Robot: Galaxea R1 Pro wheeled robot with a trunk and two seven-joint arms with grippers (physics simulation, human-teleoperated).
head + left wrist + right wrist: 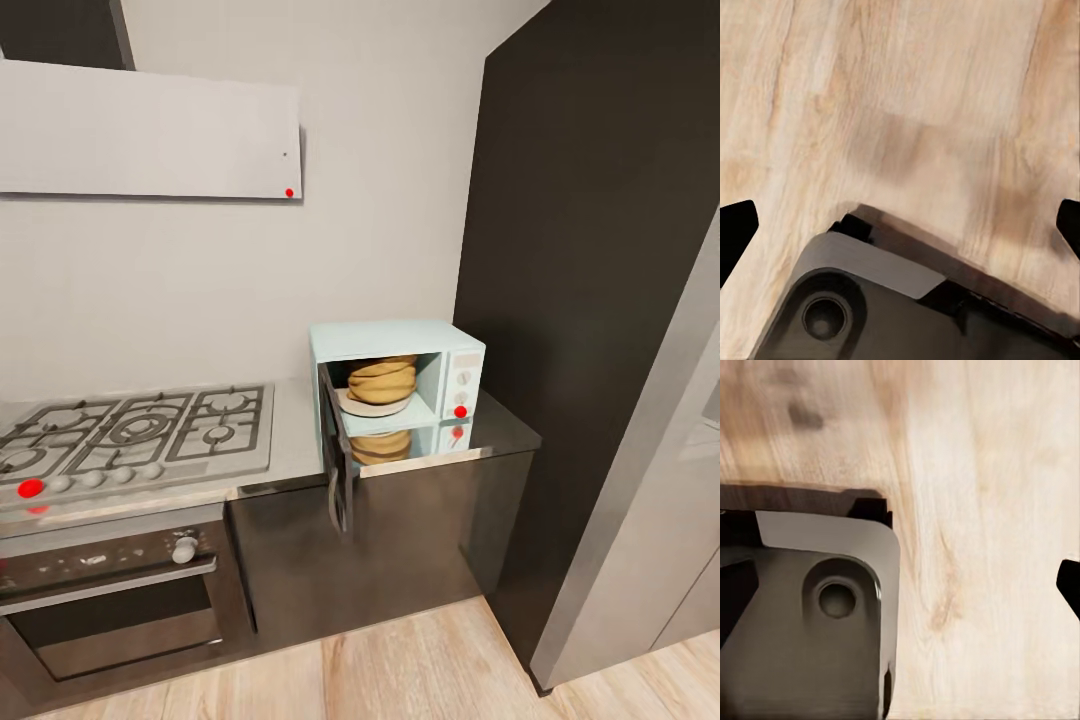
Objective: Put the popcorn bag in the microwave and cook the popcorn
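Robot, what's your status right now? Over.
Both grippers open, empty, over wooden floor. Popcorn bag inside microwave. Microwave door hanging open; nothing blocking.

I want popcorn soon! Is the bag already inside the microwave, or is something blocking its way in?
Nothing blocks it. The popcorn bag already sits on the white plate inside the microwave. The microwave's door hangs wide open, swung out over the countertop edge.

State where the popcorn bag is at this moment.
In the head view the popcorn bag sits inside the open microwave on its pale round plate, at the right end of the countertop, right of the gas hob.
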